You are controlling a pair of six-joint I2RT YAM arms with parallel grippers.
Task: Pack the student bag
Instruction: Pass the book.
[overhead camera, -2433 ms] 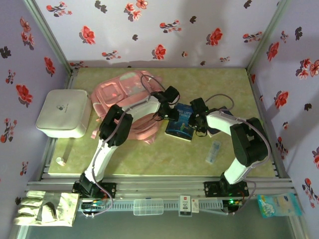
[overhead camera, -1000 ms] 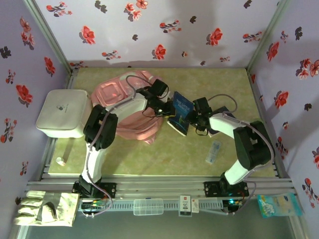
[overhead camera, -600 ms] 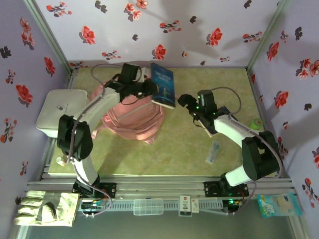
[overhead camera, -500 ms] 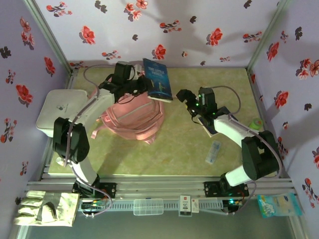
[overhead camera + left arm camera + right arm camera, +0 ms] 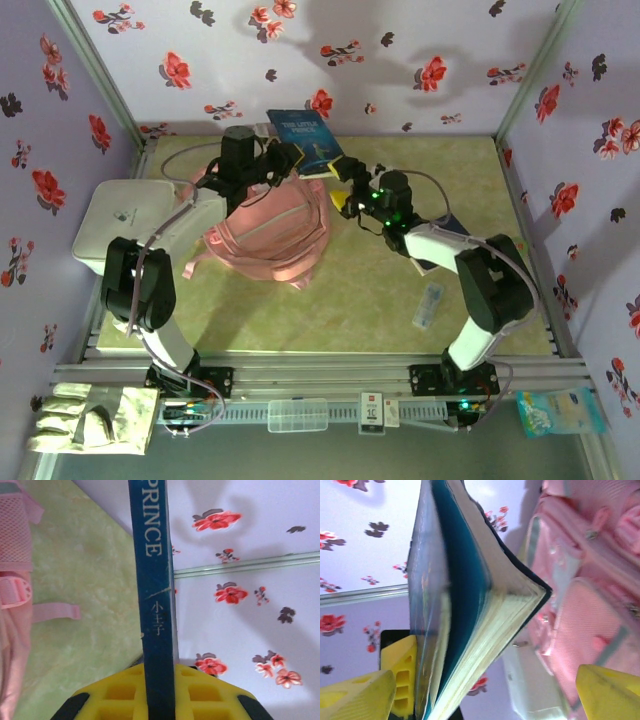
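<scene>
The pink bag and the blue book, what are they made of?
The student bag looks like soft matte fabric: it sags, and its pockets show mesh. The book looks like paper, cream page edges, with a smooth, probably glossy cover.

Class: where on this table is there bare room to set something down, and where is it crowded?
Bare: the far right corner beyond the right arm; the near strip between student bag and rail. Crowded: around the bag, book and white box.

The student bag (image 5: 268,225) is pink with paler mesh pockets. The book (image 5: 305,140) is dark blue, lettered white. The walls (image 5: 470,40) are lilac with red and dark flowers. The tabletop (image 5: 430,165) is mottled yellow-green, the box (image 5: 127,227) white, and the pads (image 5: 357,695) of the right gripper (image 5: 484,692) yellow.
</scene>
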